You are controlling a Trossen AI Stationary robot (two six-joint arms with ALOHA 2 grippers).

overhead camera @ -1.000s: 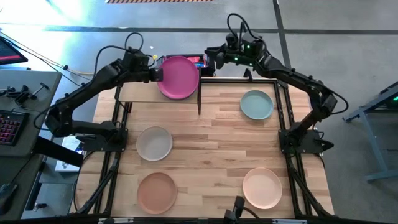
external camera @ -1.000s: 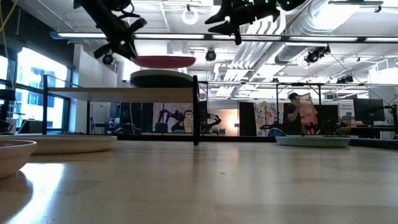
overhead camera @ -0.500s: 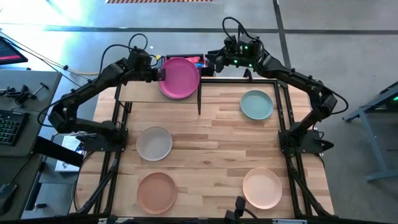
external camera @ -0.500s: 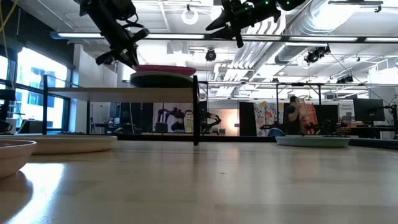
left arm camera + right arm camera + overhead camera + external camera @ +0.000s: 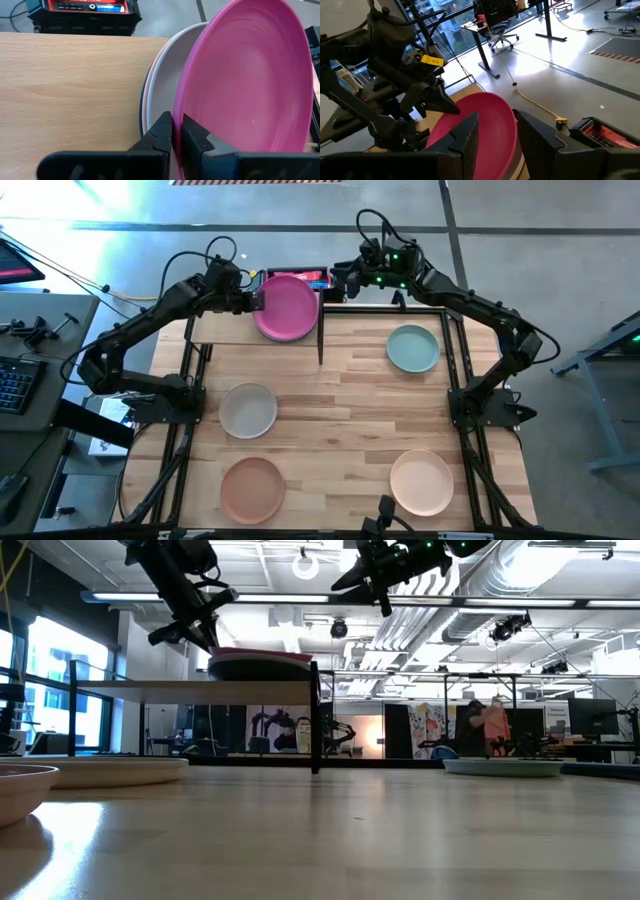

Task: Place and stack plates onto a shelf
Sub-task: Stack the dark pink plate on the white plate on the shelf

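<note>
The magenta plate sits on top of a stack at the right end of the shelf. In the left wrist view an off-white plate shows under it, with a dark rim below that. My left gripper is at the magenta plate's left edge, shut on it. In the low view the stack stands on the shelf panel. My right gripper hovers open and empty just past the shelf's far right corner, above the plates. My left gripper pinches the magenta plate's rim between its two fingers at the plate's left edge. It comes in slanting down from the table's left. The plate lies on the stack with the held side slightly raised off the off-white plate.
Several plates lie loose on the tabletop: pale green at the right, grey-white left of centre, tan near left, peach near right. The shelf's left half is bare wood. A black upright post stands at the shelf's right end.
My left gripper has moved down with the magenta plate, which hung clear above the stack a second ago and now lies on it. The gripper has stayed shut on the rim.
</note>
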